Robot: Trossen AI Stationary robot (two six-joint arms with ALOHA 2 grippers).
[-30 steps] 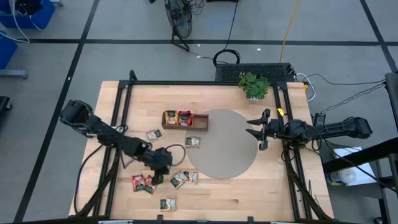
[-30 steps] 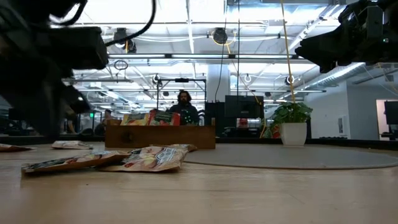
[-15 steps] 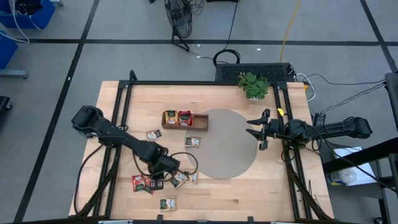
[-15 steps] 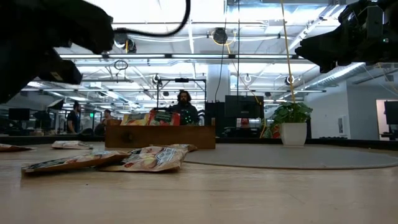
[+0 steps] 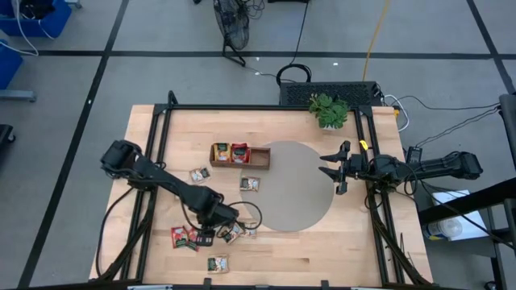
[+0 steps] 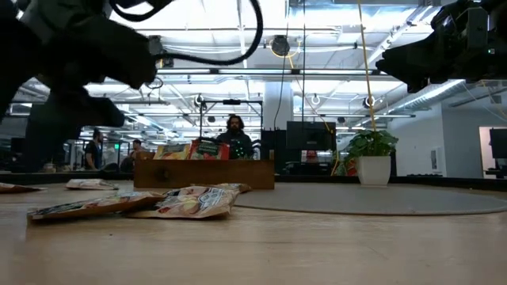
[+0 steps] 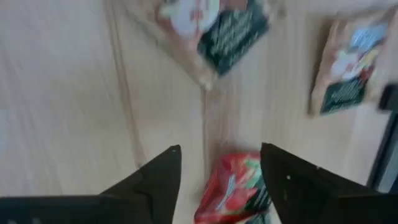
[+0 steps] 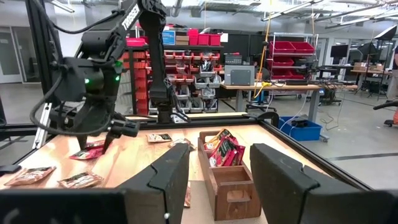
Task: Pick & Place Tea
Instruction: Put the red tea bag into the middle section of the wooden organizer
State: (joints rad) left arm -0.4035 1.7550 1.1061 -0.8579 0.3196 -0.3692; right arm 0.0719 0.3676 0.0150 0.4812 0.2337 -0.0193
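Several tea sachets lie flat on the wooden table: a red pair [image 5: 185,237], two by the mat [image 5: 240,231], and single ones [image 5: 218,263], [image 5: 199,174], [image 5: 250,184]. More stand in the brown tray [image 5: 258,155]. My left gripper [image 5: 214,232] points down over the near cluster, open. In the left wrist view its fingers [image 7: 158,180] stand on either side of a red sachet [image 7: 233,190] below them. My right gripper [image 5: 332,167] hangs open and level at the mat's right edge.
A round grey mat [image 5: 294,185] covers the table's middle right. A potted plant [image 5: 328,109] stands at the far edge. Black frame rails [image 5: 157,137] run along the table's left and right sides. People and shelves show in the room beyond.
My left gripper has barely moved, still over the cluster of sachets, and has tipped from slanting to pointing steeply down. The sachets lie where they were.
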